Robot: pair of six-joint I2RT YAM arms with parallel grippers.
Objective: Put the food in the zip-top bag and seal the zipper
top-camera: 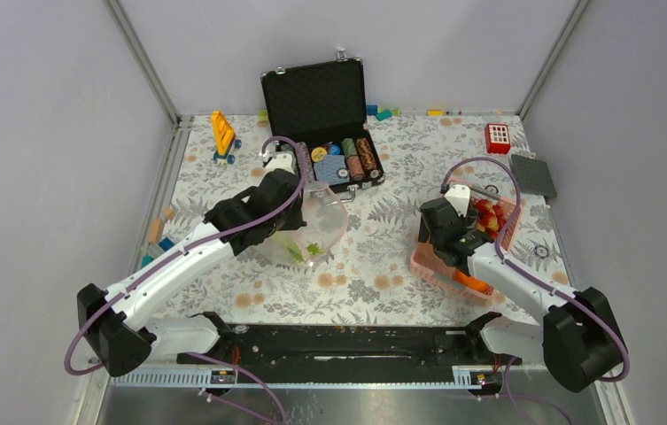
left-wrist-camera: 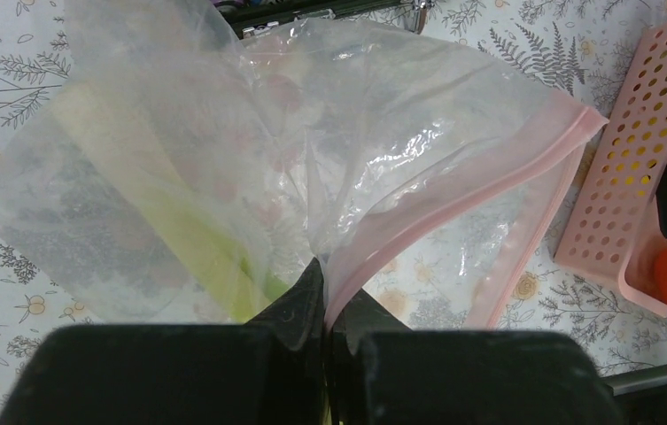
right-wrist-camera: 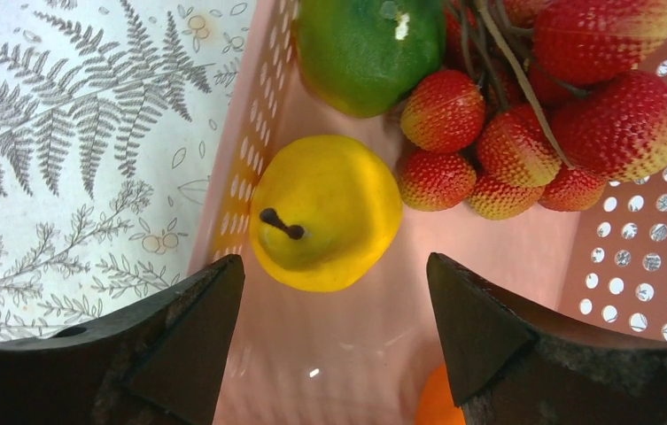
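One celery (left-wrist-camera: 179,230) in bag (left-wrist-camera: 418,133) pinched by left claw (left-wrist-camera: 322,292), pear (right-wrist-camera: 325,212) in basket (right-wrist-camera: 507,257), right claw (right-wrist-camera: 334,270) wide

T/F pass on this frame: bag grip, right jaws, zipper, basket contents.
1. Left gripper is shut on the zip-top bag. True.
2. Right gripper grips the yellow fruit. False: its jaws stand open around it, not closed on it.
3. A celery stalk lies inside the bag. True.
4. The zipper is sealed. False: the mouth gapes.
5. The pink basket is empty. False: yellow fruit, green fruit, red cluster and an orange lie in it.
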